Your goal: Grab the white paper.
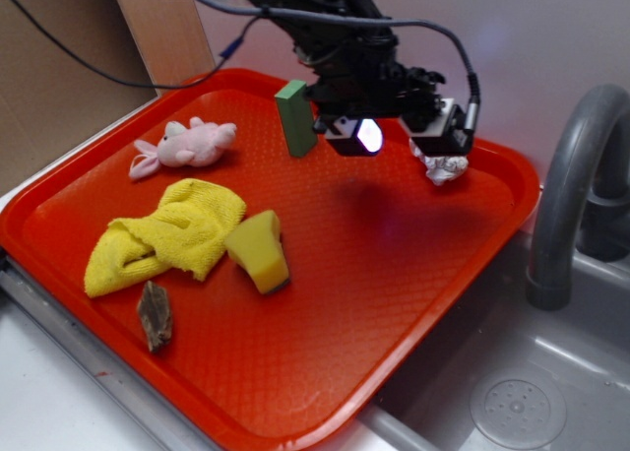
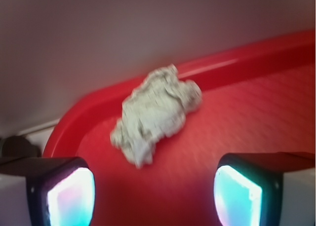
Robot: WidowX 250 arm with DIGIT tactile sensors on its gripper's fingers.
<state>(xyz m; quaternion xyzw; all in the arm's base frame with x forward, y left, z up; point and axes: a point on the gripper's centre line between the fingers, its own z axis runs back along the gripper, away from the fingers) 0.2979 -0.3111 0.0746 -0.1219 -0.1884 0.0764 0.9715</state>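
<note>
1. The small crumpled ball of white paper with grey creases (image 1: pixel 442 165) lies in the far right corner of the red plastic tray (image 1: pixel 394 303), close against the raised rim; the wrist view (image 2: pixel 155 113) shows it at the curve of that rim.
2. The black robot gripper (image 1: pixel 409 136) hangs above the tray, just beside the paper ball. Its fingers (image 2: pixel 66 194) are spread apart with bare tray floor between them, and the paper sits beyond their tips, untouched.
3. A green rectangular block (image 1: pixel 294 118) stands upright to the left of the gripper.
4. A pale pink plush toy (image 1: pixel 187 145) lies well left of the paper ball, near the tray's far left rim.
5. A crumpled yellow cloth (image 1: pixel 162 236) and a yellow sponge wedge (image 1: pixel 259 251) touch each other well to the near left of the paper.
6. A small brown chunk (image 1: pixel 155 315) lies nearer than the cloth.
7. A grey sink faucet (image 1: pixel 571 195) rises right of the tray.
</note>
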